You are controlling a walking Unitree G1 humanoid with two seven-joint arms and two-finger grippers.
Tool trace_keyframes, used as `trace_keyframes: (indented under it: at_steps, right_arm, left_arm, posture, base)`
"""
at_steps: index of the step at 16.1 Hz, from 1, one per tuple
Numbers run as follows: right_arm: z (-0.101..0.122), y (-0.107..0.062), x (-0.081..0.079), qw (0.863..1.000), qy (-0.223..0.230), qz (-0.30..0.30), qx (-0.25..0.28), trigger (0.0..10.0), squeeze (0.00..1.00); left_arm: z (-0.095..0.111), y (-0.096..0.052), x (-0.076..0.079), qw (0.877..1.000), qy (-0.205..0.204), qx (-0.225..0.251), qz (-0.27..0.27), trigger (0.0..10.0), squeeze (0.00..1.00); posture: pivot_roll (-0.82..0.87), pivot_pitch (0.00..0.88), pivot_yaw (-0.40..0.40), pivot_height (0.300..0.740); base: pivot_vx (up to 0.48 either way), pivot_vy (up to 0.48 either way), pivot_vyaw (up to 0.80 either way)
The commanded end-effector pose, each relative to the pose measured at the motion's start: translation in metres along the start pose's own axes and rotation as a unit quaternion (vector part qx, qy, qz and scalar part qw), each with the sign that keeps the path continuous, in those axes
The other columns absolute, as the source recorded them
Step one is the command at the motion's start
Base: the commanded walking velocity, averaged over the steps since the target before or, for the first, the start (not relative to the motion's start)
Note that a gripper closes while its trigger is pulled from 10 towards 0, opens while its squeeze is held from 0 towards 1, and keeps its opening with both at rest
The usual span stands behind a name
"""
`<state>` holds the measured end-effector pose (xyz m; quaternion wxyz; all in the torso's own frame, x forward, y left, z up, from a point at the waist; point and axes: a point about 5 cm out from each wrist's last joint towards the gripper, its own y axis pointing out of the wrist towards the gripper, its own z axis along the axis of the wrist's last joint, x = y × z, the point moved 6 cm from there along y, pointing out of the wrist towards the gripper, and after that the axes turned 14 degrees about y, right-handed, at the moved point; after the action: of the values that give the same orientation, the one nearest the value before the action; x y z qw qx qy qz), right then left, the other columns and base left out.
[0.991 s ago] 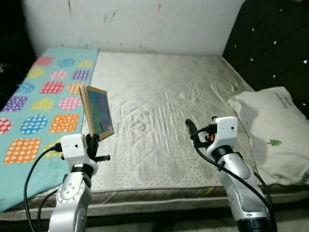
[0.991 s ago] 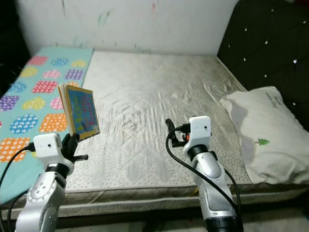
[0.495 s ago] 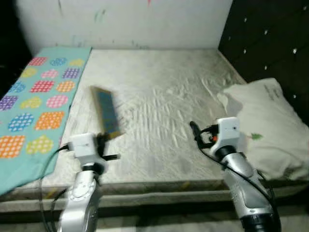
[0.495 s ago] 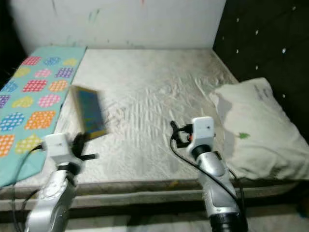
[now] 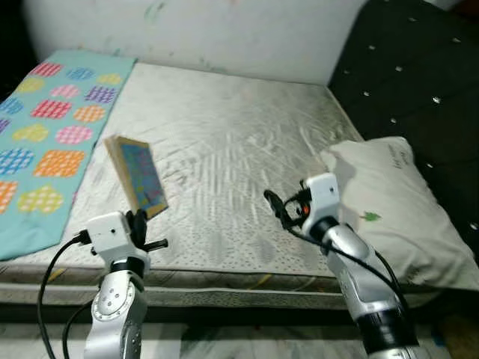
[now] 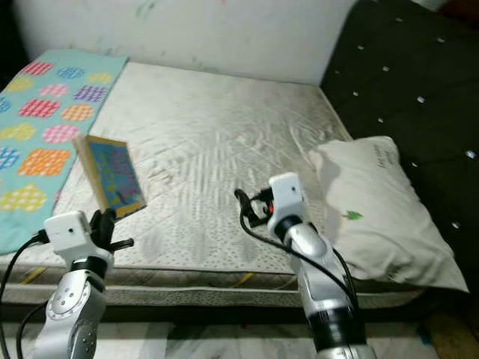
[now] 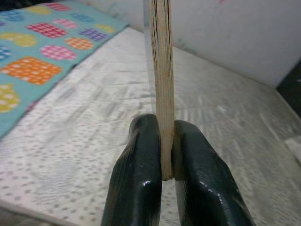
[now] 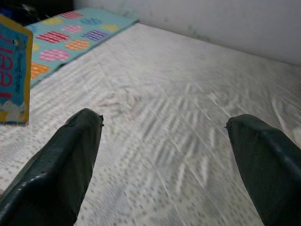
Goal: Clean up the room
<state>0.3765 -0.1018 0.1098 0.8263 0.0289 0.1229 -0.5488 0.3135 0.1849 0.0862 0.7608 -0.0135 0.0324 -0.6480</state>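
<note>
A thick board book (image 5: 137, 178) with a blue cover and yellow edge stands upright above the near left part of the bed, held at its lower edge. My left gripper (image 5: 138, 221) is shut on it; in the left wrist view the two black fingers (image 7: 141, 174) pinch the book's page edge (image 7: 161, 89). My right gripper (image 5: 274, 206) hovers over the near middle of the mattress, open and with nothing in it, its fingertips (image 8: 70, 155) wide apart. The book (image 8: 13, 84) shows at the edge of the right wrist view.
A bare quilted mattress (image 5: 224, 149) fills the bed. A teal blanket (image 5: 45, 127) with coloured dotted patches lies along its left side. A white pillow (image 5: 393, 209) rests at the right against a black tufted headboard (image 5: 419, 82). A white wall (image 5: 224, 30) stands behind.
The camera has swung right and shifted, so the whole scene moved left. Both arms have moved; the book stays in the left gripper.
</note>
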Motion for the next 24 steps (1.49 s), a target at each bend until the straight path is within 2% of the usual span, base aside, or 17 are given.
trace_keyframes:
  at_steps: [1, 4, 6, 11, 14, 16, 20, 24]
  right_arm:
    - [0.0, 0.001, 0.002, 1.0, -0.003, 0.0, -0.001, 10.0, 0.0]
    - [0.008, 0.0, 0.008, 0.999, 0.004, -0.025, 0.029, 10.0, 0.0]
    - [0.01, -0.011, 0.021, 0.997, 0.01, -0.059, 0.049, 10.0, 0.0]
    - [0.004, -0.033, 0.033, 0.993, 0.026, -0.095, 0.067, 10.0, 0.0]
    - [0.002, -0.039, 0.035, 0.991, 0.037, -0.108, 0.069, 10.0, 0.0]
    - [0.002, -0.038, 0.033, 0.991, 0.033, -0.107, 0.07, 10.0, 0.0]
    - [0.006, -0.039, 0.039, 0.99, 0.031, -0.117, 0.076, 10.0, 0.0]
    - [0.005, -0.04, 0.037, 0.99, 0.029, -0.116, 0.074, 10.0, 0.0]
  left_arm:
    - [0.021, 0.003, 0.005, 0.999, 0.002, 0.041, -0.005, 10.0, 0.0]
    - [0.028, 0.015, 0.016, 0.998, 0.013, 0.051, -0.039, 10.0, 0.0]
    - [0.032, 0.025, 0.029, 0.996, 0.021, 0.054, -0.069, 10.0, 0.0]
    - [0.025, 0.026, 0.04, 0.994, 0.024, 0.044, -0.096, 10.0, 0.0]
    - [0.025, 0.028, 0.043, 0.993, 0.015, 0.041, -0.108, 10.0, 0.0]
    - [0.031, 0.026, 0.047, 0.99, 0.016, 0.058, -0.13, 10.0, 0.0]
    - [0.032, 0.024, 0.053, 0.988, 0.014, 0.062, -0.143, 10.0, 0.0]
    - [0.03, 0.021, 0.055, 0.987, 0.011, 0.061, -0.146, 10.0, 0.0]
  posture:
    - [-0.05, 0.0, -0.157, 0.74]
    - [-0.1, 0.0, -0.067, 0.74]
    - [-0.12, 0.0, -0.02, 0.74]
    - [-0.18, 0.0, 0.05, 0.74]
    - [-0.18, 0.0, 0.06, 0.74]
    - [-0.18, 0.0, 0.069, 0.74]
    - [-0.18, 0.0, 0.071, 0.74]
    - [-0.17, 0.0, 0.059, 0.74]
  base:
    - [0.0, 0.0, 0.0]
    - [0.0, 0.0, 0.0]
    - [0.0, 0.0, 0.0]
    - [0.0, 0.0, 0.0]
    - [0.0, 0.0, 0.0]
    - [0.0, 0.0, 0.0]
    - [0.367, 0.0, 0.0]
    - [0.48, 0.0, 0.0]
